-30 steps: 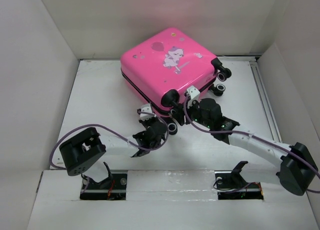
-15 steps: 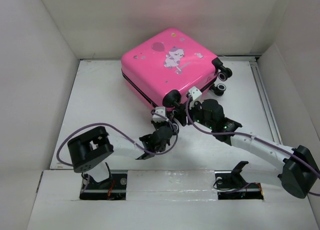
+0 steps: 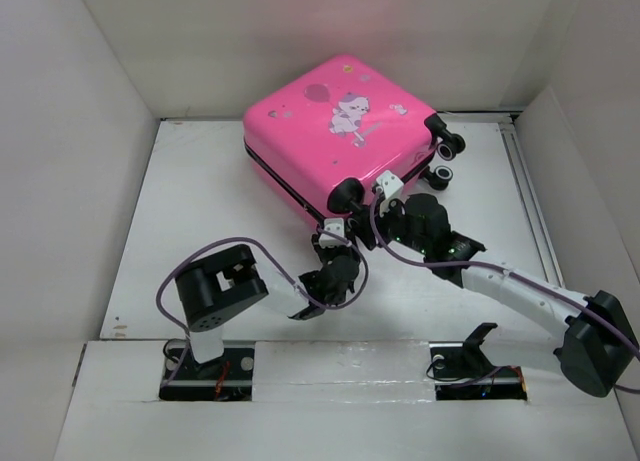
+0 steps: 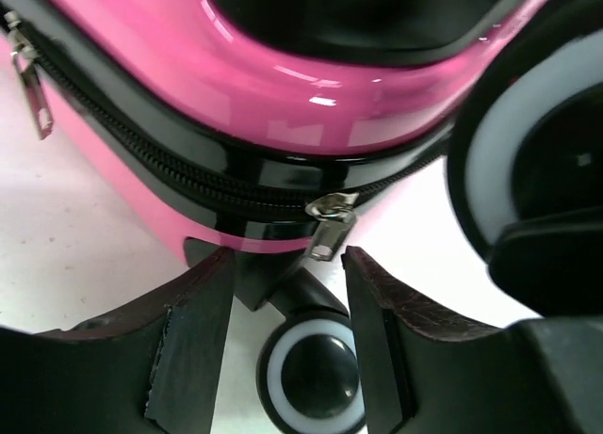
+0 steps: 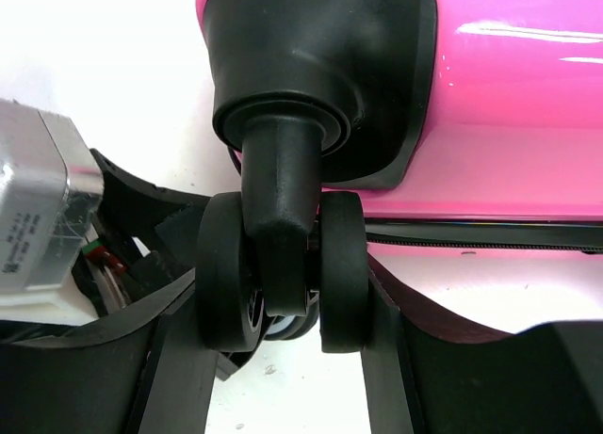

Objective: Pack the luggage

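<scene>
Left end effector [image 4: 287,265], released, has the zip pull [image 4: 330,232] of the luggage [image 4: 283,86] just beyond its fingertips; right end effector [image 5: 283,297] grasps a wheel [image 5: 344,265].

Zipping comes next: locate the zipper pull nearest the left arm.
Left wrist view, centre: the zipper pull hangs from the zipper of the luggage, just above the gap between the left fingers.

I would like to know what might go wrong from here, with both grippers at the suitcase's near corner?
The open left gripper faces the small, tilted zipper pull; closing may miss it or snag the wheel below. The right gripper flanks a caster wheel, which may swivel and let the luggage shift. Both grippers crowd one corner and may collide.
</scene>
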`<state>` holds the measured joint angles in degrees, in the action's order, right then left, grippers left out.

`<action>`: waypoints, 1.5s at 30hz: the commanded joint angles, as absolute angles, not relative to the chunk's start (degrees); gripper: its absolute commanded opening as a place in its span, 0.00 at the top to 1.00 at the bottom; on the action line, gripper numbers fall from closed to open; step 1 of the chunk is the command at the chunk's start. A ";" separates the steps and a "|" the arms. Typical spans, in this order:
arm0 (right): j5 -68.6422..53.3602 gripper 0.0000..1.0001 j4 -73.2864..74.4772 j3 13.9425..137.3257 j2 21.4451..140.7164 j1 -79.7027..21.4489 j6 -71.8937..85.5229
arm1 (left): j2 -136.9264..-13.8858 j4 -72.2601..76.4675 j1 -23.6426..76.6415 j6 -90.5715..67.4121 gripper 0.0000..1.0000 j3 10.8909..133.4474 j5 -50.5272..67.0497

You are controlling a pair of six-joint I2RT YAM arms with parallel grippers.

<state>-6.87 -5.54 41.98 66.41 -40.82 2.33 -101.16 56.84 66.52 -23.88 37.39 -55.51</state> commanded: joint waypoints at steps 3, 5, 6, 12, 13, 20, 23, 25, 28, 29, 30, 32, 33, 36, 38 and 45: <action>-16.79 1.00 -11.43 46.23 64.60 -44.03 5.01 | -104.23 73.28 65.92 -16.80 0.55 45.70 -61.86; -16.79 1.00 -11.43 45.62 64.60 -44.56 5.54 | -104.24 76.80 65.92 -14.25 0.59 46.23 -61.87; -16.79 1.00 -11.43 45.62 64.60 -44.56 5.54 | -104.85 80.04 65.92 -11.11 0.59 46.23 -63.27; -16.79 1.00 -11.43 45.09 64.60 -45.62 5.54 | -106.26 93.06 66.45 0.52 0.76 47.64 -66.62; -16.79 1.00 -11.95 45.09 64.60 -45.62 5.54 | -106.26 94.64 67.05 1.31 0.79 47.64 -66.10; -16.79 1.00 -13.27 43.95 65.65 -46.14 6.68 | -104.33 99.22 67.06 4.22 1.00 45.54 -66.62; -15.74 1.00 -13.79 43.42 65.13 -46.14 6.68 | -103.62 103.95 67.06 8.50 1.00 42.90 -67.23; -14.07 1.00 -13.80 42.71 65.13 -46.14 6.68 | -102.92 106.17 67.06 9.40 1.00 42.36 -67.24; -11.26 1.00 -13.80 40.97 63.63 -46.14 6.68 | -101.43 105.64 67.06 10.02 1.00 39.30 -68.63; -10.64 1.00 -13.80 40.44 62.68 -46.14 6.68 | -101.43 106.17 67.06 10.89 1.00 38.50 -69.25; -9.85 1.00 -13.80 39.91 61.53 -46.14 6.68 | -101.43 107.13 67.06 11.77 1.00 36.49 -70.04; -8.62 1.00 -13.27 38.59 61.00 -45.01 6.68 | -101.43 111.08 67.06 14.58 1.00 34.38 -72.15; -8.61 1.00 -13.27 38.58 60.21 -45.00 6.68 | -100.90 112.40 67.06 15.55 1.00 32.36 -72.85; -8.61 1.00 -12.57 37.35 58.89 -43.77 6.68 | -100.11 115.93 67.06 18.98 1.00 29.98 -74.09; -8.61 1.00 -11.96 36.83 58.28 -43.77 6.68 | -98.70 117.67 67.06 20.38 1.00 28.22 -75.32; -8.00 1.00 -10.90 33.93 56.60 -43.24 6.68 | -92.03 118.21 63.64 22.24 1.00 21.98 -77.17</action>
<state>-6.20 -9.39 34.61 59.88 -42.94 5.91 -96.71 75.22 67.13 19.66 25.10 -68.27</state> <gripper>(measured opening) 0.573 0.009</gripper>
